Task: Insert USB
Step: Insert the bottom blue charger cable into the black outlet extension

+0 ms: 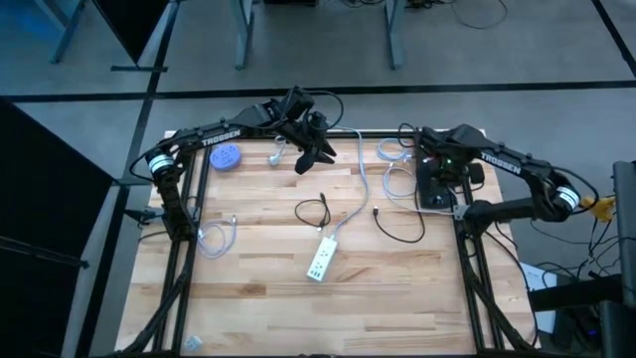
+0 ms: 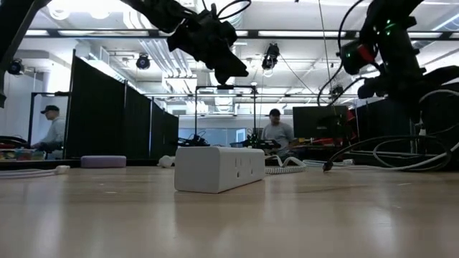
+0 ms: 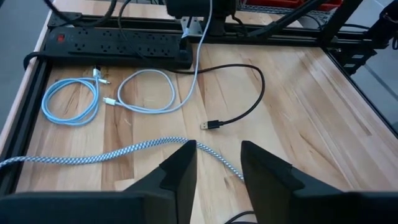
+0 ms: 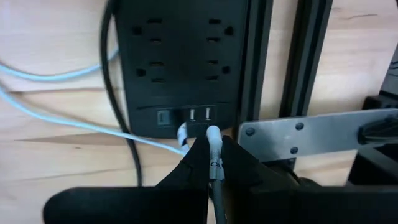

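The black power strip (image 4: 180,62) lies at the table's three o'clock edge, heavy and rigid enough to stay put under a push. Over it the right gripper (image 4: 213,163) has its fingers pinched shut on the white USB plug (image 4: 212,134), just short of the strip's USB ports (image 4: 199,114). The plug is small, stiff and light, its cable limp, so holding close behind the tip looks best. At twelve o'clock the left gripper (image 3: 216,163) hangs raised, fingers narrowly parted, holding nothing.
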Robot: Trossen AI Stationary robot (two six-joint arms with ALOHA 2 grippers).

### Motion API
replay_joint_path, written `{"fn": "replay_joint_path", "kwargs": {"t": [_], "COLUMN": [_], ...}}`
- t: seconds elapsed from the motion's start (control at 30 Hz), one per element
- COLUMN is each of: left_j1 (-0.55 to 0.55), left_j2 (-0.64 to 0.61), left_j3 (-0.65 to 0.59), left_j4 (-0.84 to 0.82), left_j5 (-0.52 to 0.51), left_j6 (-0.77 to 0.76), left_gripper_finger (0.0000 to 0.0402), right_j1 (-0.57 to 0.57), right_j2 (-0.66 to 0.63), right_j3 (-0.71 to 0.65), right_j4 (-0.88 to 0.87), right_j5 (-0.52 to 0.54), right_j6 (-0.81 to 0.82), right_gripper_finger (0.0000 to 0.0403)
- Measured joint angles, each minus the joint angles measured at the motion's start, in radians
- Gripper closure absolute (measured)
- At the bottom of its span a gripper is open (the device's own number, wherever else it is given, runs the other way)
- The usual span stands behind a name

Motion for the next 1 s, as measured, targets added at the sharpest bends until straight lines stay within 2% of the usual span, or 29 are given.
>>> {"fn": "replay_joint_path", "kwargs": {"t": [0.27, 0.6, 0.77, 1.0], "left_j1": [-0.009, -0.092, -0.086, -0.087], "left_j2": [0.0, 0.003, 0.005, 0.005], "left_j3": [0.0, 0.0, -0.002, -0.013], "left_j4": [-0.013, 0.08, 0.079, 0.078], "left_j5": [0.0, -0.01, -0.033, -0.035], "left_j6": [0.005, 0.059, 0.051, 0.045], "left_gripper_finger": [0.0294, 0.0298, 0.0298, 0.0297], "right_j1": [-0.058, -0.057, -0.057, -0.071], "right_j2": [0.079, 0.076, 0.039, -0.082], "right_j3": [-0.051, -0.17, -0.214, -0.239], "right_j4": [0.005, 0.137, 0.174, 0.232], "right_j5": [-0.008, -0.068, -0.088, -0.074], "right_j6": [-0.146, -0.234, -0.24, -0.221], "right_gripper_finger": [0.0403, 0.0403, 0.0403, 0.0403]}}
